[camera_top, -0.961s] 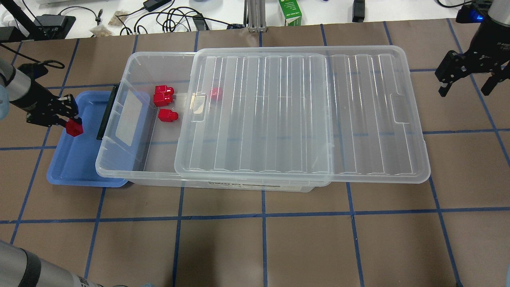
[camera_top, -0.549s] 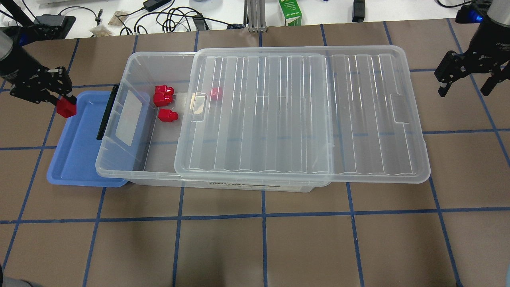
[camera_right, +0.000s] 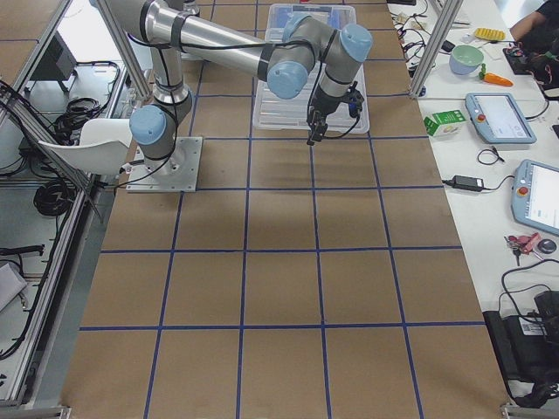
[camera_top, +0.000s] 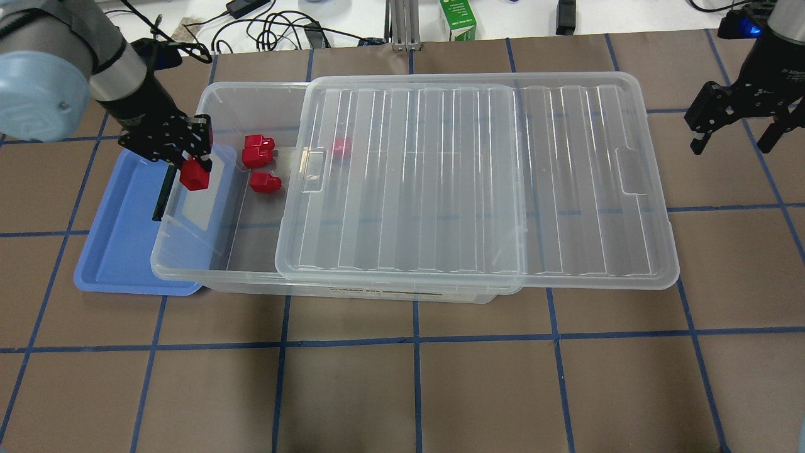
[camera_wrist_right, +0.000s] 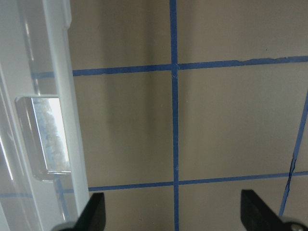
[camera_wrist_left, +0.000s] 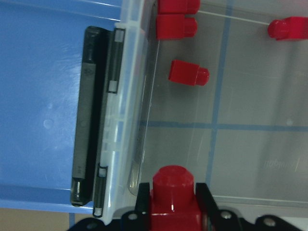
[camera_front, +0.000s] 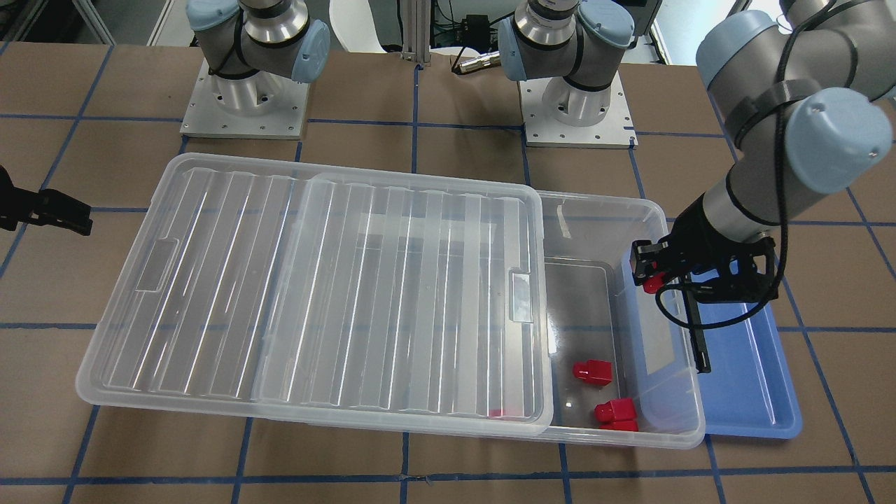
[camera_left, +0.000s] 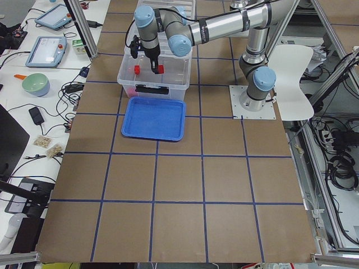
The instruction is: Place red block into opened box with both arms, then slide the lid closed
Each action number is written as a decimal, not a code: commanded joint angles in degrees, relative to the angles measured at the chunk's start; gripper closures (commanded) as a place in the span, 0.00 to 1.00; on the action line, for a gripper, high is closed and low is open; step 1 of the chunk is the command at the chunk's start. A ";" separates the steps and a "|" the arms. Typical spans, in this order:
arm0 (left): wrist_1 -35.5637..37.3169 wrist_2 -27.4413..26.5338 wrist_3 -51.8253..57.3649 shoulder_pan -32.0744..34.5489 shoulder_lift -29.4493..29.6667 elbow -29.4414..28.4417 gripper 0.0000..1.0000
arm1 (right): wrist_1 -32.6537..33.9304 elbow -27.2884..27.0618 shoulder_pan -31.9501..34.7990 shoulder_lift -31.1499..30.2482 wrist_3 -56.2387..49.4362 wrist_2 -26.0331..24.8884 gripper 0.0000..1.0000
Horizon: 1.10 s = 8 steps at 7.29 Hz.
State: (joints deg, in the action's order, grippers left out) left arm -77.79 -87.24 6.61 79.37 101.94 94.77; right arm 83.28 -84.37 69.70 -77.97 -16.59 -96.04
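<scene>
My left gripper is shut on a red block and hangs over the left end wall of the clear box, above its black latch. In the left wrist view the red block sits between the two fingers, stub outward, over the box rim. Several more red blocks lie on the box floor. The ribbed lid covers most of the box and overhangs its right end. My right gripper is open, beside the lid's right end and apart from it.
A blue tray lies partly under the box's left end. Cables and a green carton sit along the far table edge. The arm bases stand on the near side of the box. The lid's tab shows at the left of the right wrist view.
My left gripper has carried the red block up off the blue tray and then right, to above the box's left end wall. The right gripper has hardly moved.
</scene>
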 commanded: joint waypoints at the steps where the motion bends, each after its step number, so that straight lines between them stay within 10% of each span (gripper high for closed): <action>1: 9.12 -0.21 -3.35 1.83 1.59 6.89 1.00 | 0.13 -0.36 0.00 -0.08 0.07 0.06 0.00; 8: 20.66 -0.47 -2.30 5.18 5.20 14.30 1.00 | 0.22 -0.36 0.09 0.10 0.33 0.68 0.00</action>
State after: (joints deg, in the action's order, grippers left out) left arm -57.70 -87.75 4.08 84.64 106.85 108.48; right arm 83.63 -84.72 69.78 -77.88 -16.26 -95.35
